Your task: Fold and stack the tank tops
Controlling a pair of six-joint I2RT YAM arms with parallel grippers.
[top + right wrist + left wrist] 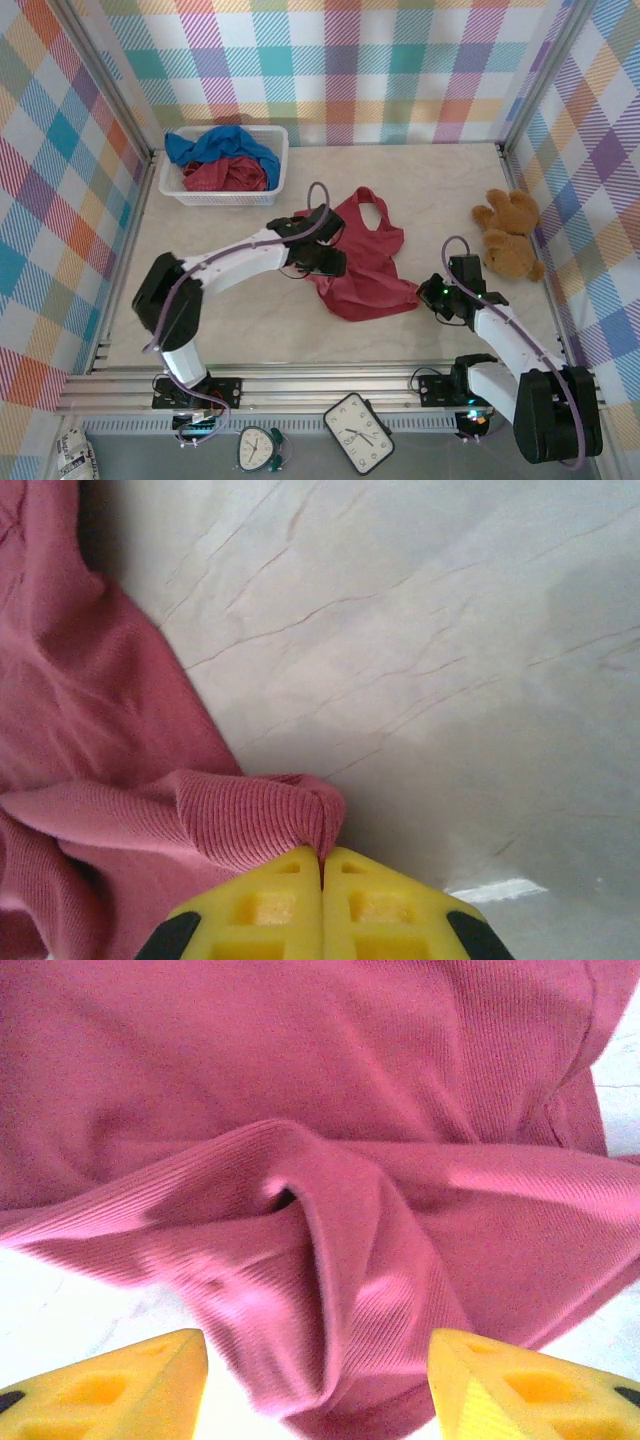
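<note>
I see the red tank top (365, 265) spread mid-counter (250, 320), straps toward the far edge. My left hand (322, 262) sits over its left side. The fingers (130, 1380) are wide apart, with a raised fold of cloth between them and nothing pinched. My right hand (437, 293) is at the top's near right corner, closed tight on the hem. The blue tank top (215, 145) and a second red tank top (225, 177) lie heaped in the basket (225, 197) at the far left corner.
</note>
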